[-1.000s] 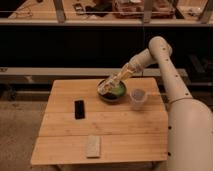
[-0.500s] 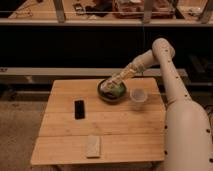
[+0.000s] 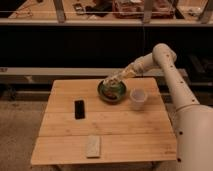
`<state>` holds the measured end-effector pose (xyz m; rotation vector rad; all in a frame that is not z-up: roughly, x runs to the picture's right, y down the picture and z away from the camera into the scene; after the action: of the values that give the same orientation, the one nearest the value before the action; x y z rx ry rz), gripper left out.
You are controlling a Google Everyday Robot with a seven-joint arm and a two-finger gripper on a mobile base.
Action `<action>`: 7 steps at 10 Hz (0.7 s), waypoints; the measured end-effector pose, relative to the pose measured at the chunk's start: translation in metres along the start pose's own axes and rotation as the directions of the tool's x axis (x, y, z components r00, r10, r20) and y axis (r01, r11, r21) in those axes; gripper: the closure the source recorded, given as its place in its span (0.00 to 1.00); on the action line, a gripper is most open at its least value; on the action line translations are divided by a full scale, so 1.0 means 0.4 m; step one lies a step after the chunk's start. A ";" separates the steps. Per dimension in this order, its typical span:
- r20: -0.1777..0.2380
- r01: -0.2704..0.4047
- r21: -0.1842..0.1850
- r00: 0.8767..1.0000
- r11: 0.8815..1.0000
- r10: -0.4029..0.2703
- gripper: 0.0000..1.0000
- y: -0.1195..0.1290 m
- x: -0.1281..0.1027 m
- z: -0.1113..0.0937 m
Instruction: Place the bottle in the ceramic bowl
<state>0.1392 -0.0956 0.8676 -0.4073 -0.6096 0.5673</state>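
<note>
Dark shelves stand behind the wooden surface (image 3: 105, 125). Over the bowl (image 3: 111, 91) hangs the hand (image 3: 114, 81), releasing the bottle (image 3: 113, 80) tilted just above the bowl's contents. This looks like the placing step; the hand is already opening to let go.

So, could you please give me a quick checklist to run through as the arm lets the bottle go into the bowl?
1. Gripper over the ceramic bowl: ok, it sits above the bowl's rim.
2. Bottle at the gripper, over the bowl: ok, though its outline is hard to make out.
3. Bottle resting inside the bowl: cannot tell.
4. Translucent cup apart from the bowl: ok, it stands just to the right.
5. Black phone and pale sponge away from the arm: ok.
6. Bowl fully on the wooden table: ok.
</note>
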 end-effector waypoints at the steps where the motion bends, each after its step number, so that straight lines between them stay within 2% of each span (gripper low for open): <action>1: 0.000 -0.012 0.007 1.000 1.000 0.012 0.20 0.016 0.010 0.004; 2: -0.010 -0.026 -0.002 1.000 1.000 0.025 0.20 0.051 0.024 0.016; 3: -0.032 -0.037 -0.027 0.999 0.999 0.036 0.20 0.092 0.040 0.031; 7: -0.040 -0.039 -0.038 0.998 0.998 0.038 0.20 0.110 0.043 0.038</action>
<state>0.1247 -0.0484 0.8637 -0.4667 -0.5770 0.5838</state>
